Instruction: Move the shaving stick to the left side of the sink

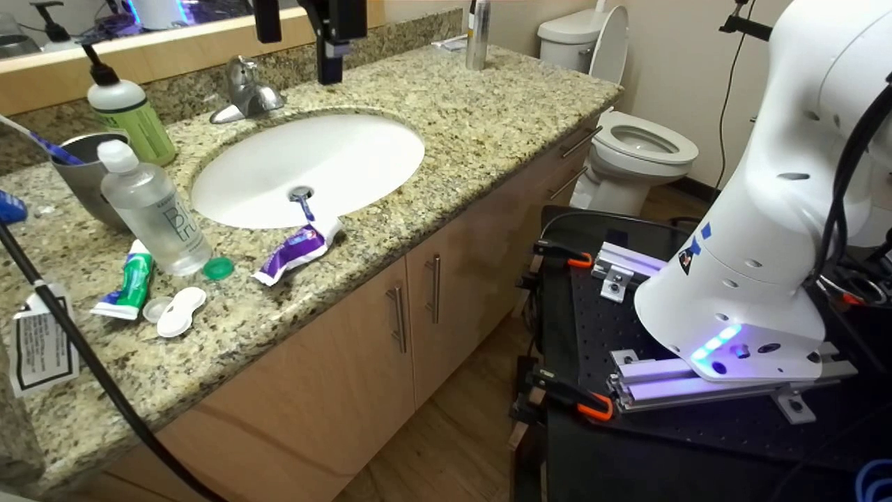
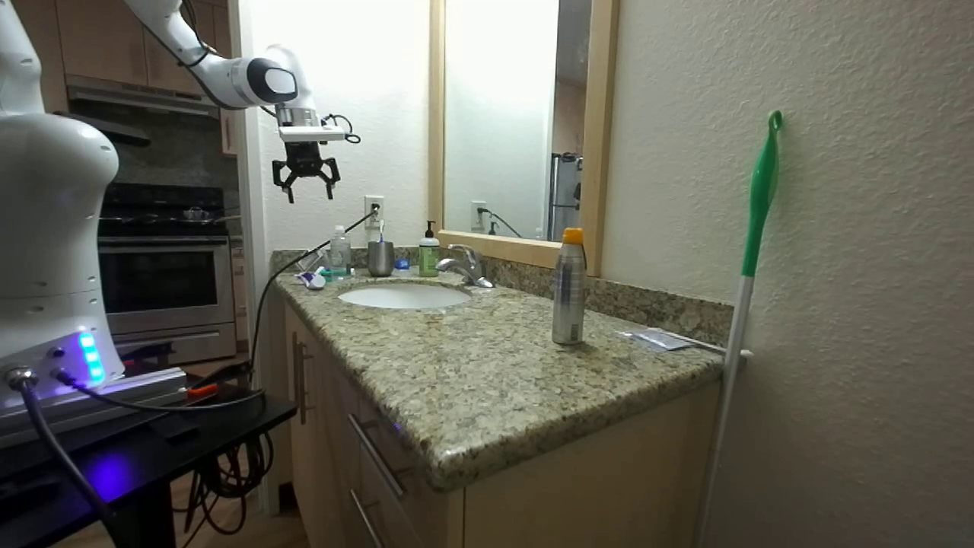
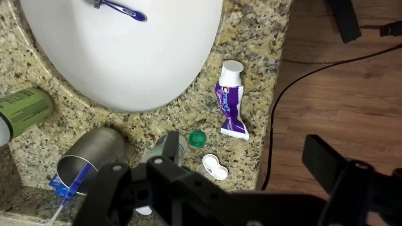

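The end effector (image 2: 310, 195) hangs in the air. Its fingers (image 3: 323, 163) are wide apart and hold nothing. The razor (image 3: 125, 10) lies in the white sink (image 3: 135, 69), lower than the end effector. In the wrist view it is ahead of the end effector, near the top, over on the side of the left-hand finger.

The razor's handle runs almost the same way as a line from finger to finger. So I think the end effector must go over the razor, turn, and then go down to pinch the thin handle across. The razor's head is by the drain (image 1: 300, 189); I can't tell if they touch.

The left side of the sink is, I guess, the side with the cup (image 3: 105, 147). In the wrist view that side is closer to the end effector than the razor is, and things could get bumped there. The cup is to the left of the end effector, with a toothbrush (image 3: 78, 179) in it. The clear bottle (image 1: 157, 216) shows partly behind the left-hand finger; it looks like it has clear liquid inside. A small white case (image 3: 215, 167) shows between the fingers; what is in it is too small to tell. The toothpaste (image 3: 230, 103) is ahead of that gap, on the surface (image 1: 502, 97).
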You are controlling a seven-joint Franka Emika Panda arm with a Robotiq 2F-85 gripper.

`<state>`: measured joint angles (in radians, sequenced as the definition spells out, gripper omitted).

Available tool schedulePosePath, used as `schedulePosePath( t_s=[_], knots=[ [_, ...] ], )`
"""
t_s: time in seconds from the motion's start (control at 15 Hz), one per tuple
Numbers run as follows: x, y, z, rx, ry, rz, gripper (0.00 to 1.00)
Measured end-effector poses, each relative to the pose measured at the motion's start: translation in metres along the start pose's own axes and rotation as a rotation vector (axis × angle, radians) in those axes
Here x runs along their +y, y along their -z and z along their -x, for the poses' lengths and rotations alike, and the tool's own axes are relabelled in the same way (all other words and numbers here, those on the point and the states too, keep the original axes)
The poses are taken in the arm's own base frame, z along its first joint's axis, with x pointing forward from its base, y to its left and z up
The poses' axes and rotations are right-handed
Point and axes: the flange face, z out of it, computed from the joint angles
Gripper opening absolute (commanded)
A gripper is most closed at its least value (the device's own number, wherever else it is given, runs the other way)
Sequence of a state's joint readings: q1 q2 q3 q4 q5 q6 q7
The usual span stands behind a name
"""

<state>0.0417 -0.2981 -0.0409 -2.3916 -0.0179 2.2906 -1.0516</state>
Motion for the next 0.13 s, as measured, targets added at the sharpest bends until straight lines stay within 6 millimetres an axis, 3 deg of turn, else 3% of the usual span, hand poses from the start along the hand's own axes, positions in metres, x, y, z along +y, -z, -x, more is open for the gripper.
schedulePosePath(
  t_s=[0.13],
  knots=[
    [0.0,-0.0017,0.002,0.0,-0.004,-0.007,1.0]
  ],
)
